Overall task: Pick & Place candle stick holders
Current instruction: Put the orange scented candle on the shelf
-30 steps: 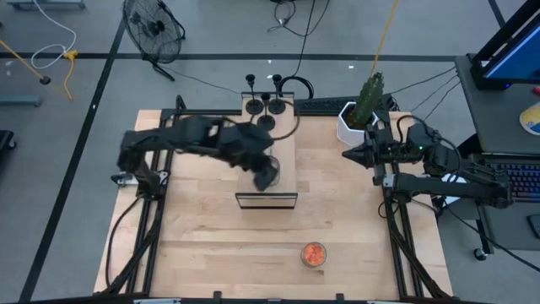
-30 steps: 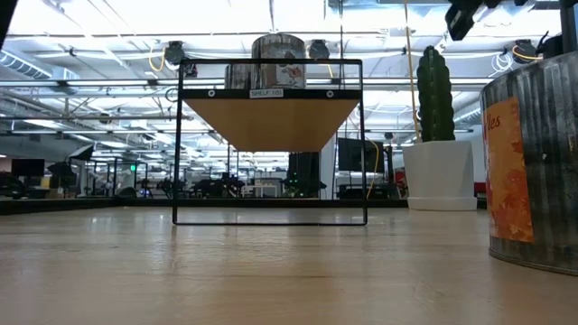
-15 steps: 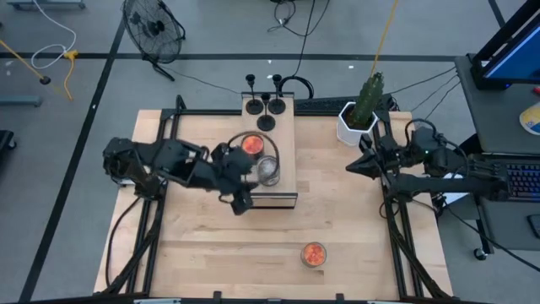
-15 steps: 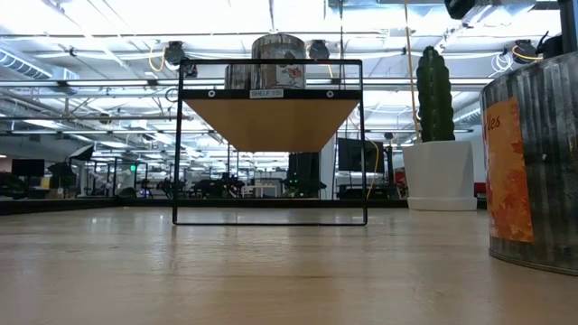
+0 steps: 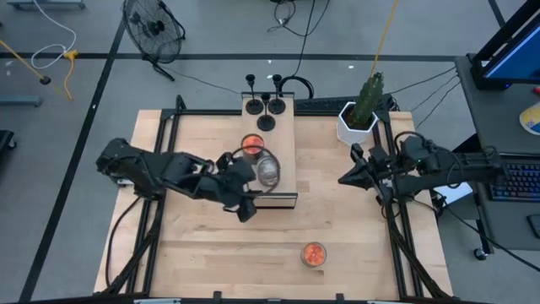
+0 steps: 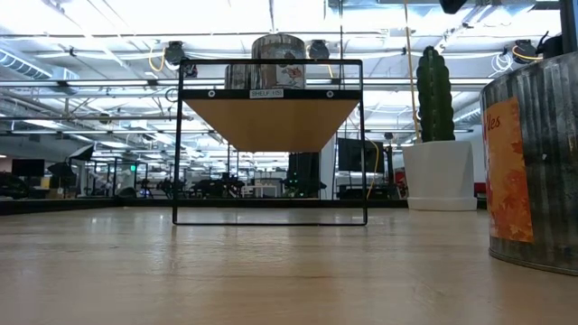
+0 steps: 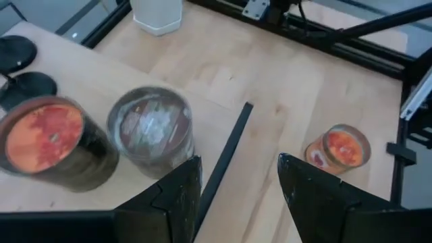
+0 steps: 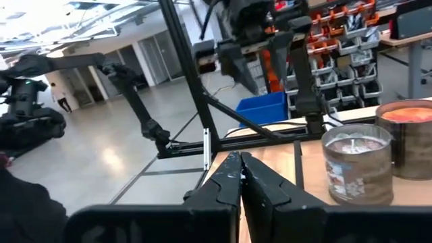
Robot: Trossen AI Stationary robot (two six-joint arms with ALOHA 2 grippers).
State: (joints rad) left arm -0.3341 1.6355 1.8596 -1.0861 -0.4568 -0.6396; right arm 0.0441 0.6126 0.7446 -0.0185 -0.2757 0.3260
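Left gripper (image 7: 233, 179) hangs released just short of the shelf; ahead sit the orange-red glass cup (image 7: 50, 142) and silvery glass cup (image 7: 152, 128), probably slick and breakable — pinch mid-wall. Right gripper (image 8: 241, 177), fingers clenched empty, waits well apart.

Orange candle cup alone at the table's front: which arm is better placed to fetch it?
Probably right: the right gripper, though shut, hangs a little nearer the orange candle cup; the left gripper, jaws part open, hangs by the shelf.
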